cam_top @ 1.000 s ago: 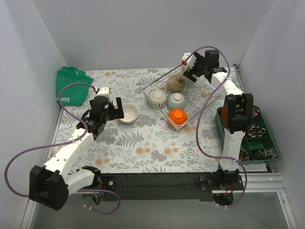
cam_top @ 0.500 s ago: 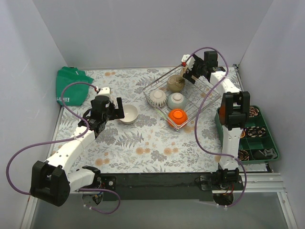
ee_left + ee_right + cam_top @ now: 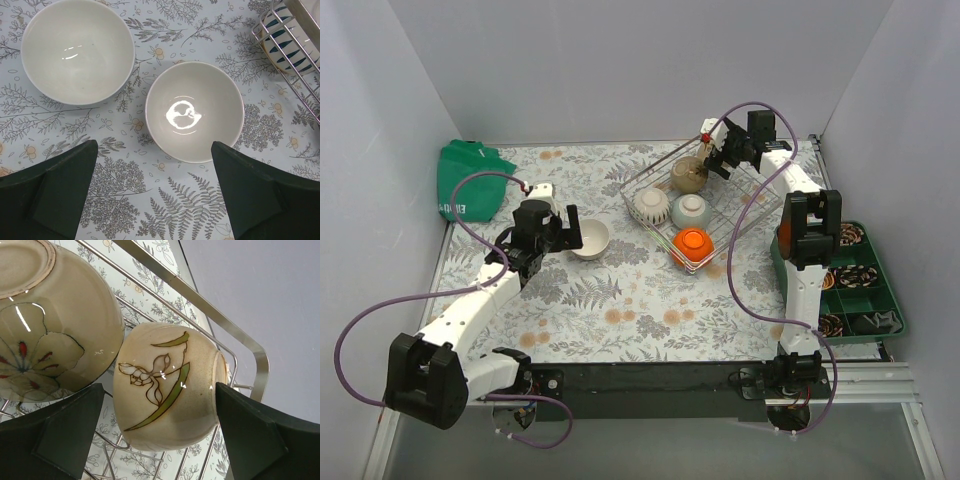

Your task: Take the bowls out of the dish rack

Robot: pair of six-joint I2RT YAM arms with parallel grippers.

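Note:
The wire dish rack stands at the far right of the table. It holds a beige bowl, a ribbed white bowl, a mint bowl and an orange bowl. My right gripper is open at the rack's far corner. In the right wrist view its fingers stand on either side of a small beige flower-painted bowl, next to a larger beige bowl. My left gripper is open and empty. Two white bowls sit on the table just beyond its fingertips.
A green bag lies at the far left. A dark green compartment tray of trinkets sits at the right edge. The rack's corner with a blue-patterned bowl shows at the upper right of the left wrist view.
My right gripper has moved a little left and down over the rack's far corner. My left arm has shifted slightly; the bowls on the table have not moved.

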